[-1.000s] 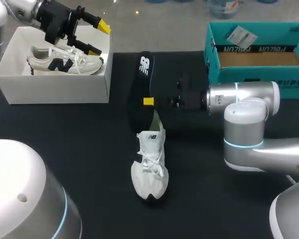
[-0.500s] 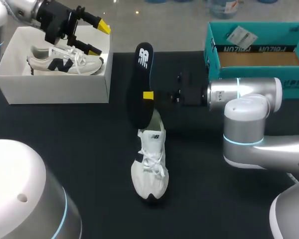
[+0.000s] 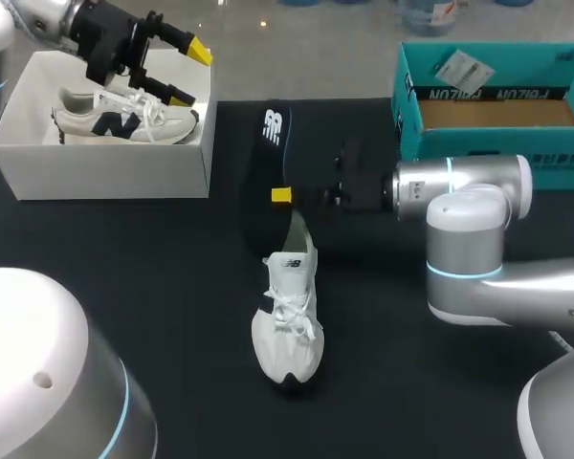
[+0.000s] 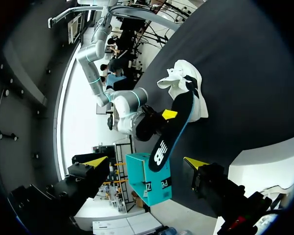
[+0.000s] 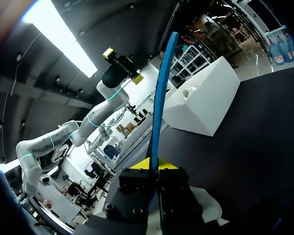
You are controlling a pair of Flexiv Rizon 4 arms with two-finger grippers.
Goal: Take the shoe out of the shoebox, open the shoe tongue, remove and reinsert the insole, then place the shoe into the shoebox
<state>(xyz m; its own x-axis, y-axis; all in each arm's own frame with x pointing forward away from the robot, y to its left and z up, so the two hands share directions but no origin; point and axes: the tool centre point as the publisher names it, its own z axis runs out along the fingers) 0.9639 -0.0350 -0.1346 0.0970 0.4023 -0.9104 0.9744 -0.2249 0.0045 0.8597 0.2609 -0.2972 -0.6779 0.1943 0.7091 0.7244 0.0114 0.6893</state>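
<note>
Surface: black table point(image 3: 124, 249), matte. Head view as clock:
- 10 o'clock: white shoebox point(image 3: 105, 167), lid off, a cream shoe point(image 3: 124, 122) with a dark side logo lying inside.
- 2 o'clock: teal box point(image 3: 488, 96), open, brown cardboard floor, white tag point(image 3: 464, 67) in it. Print on the wall facing the camera is upside down; not read.
- Centre: white shoe point(image 3: 289, 320) flat on the table, toe to 6, heel to 12, small logo on tongue.
- Insole point(image 3: 273, 143), dark with a blue edge and white logo, at 12 from the shoe's heel.

Right gripper point(image 3: 283, 195) comes in from 3, fingers clamped on the insole edge. Left gripper point(image 3: 191, 75) hangs over the white shoebox, fingers wide apart, nothing between them.
</note>
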